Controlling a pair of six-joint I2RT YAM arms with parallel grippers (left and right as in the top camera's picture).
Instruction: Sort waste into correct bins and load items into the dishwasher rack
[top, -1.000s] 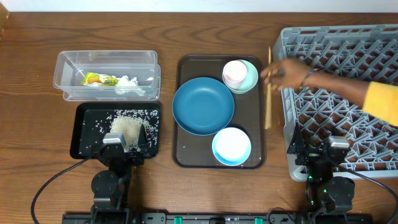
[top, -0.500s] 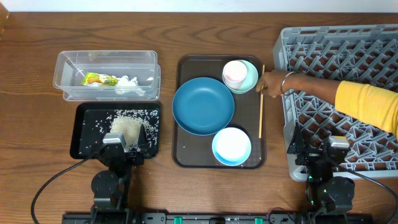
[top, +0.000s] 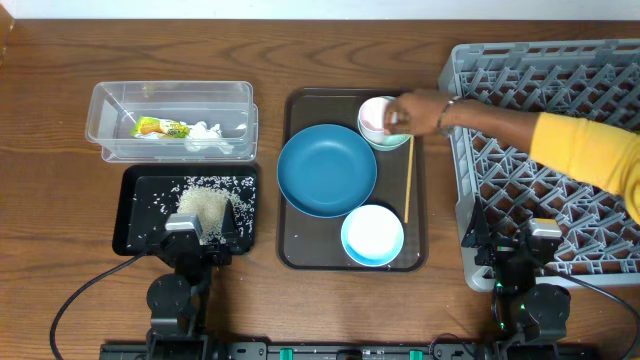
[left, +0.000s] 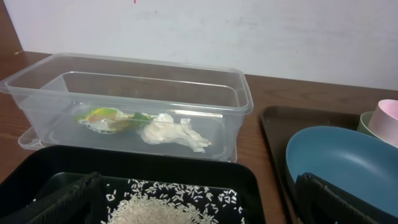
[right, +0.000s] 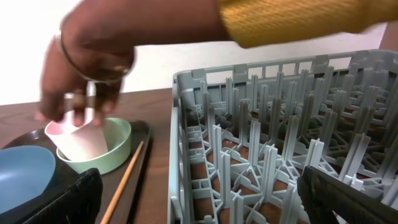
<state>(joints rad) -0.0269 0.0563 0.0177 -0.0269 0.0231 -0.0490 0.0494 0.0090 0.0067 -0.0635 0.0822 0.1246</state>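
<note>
Starting at the table's 10 o'clock: the clear plastic tub (top: 170, 120) sits there, and inside it the yellow-green snack wrapper (top: 160, 128) lies just beside the crumpled white tissue (top: 207, 135). Straight below, at 8 o'clock, is the shallow black tray (top: 135, 225), with white rice (top: 205, 205) heaped toward its 5 o'clock side and loose grains scattered around the heap. The left gripper (top: 197, 228) hangs over that tray's near edge, fingers spread wide, nothing between them.

Now the centre: the dark brown serving tray (top: 295, 250) carries the big blue dish (top: 326, 170) on its 9 o'clock side. One pale blue bowl (top: 372, 235) sits at 5 o'clock, touching the dish's rim. A mint bowl (top: 402, 138) is at 1 o'clock with the pink cup (top: 375, 118) tilted inside it. A person's hand (top: 415, 110) in a yellow sleeve reaches across from 3 o'clock, fingers on the cup. The thin wooden stick (top: 407, 180) lies lengthwise along the serving tray's right side, to the right of the two bowls.

Far right: the grey dishwasher rack (top: 560, 150) shows only pegs. The right gripper (top: 510, 240) hovers at its 7 o'clock corner, fingers wide apart, holding nothing.
</note>
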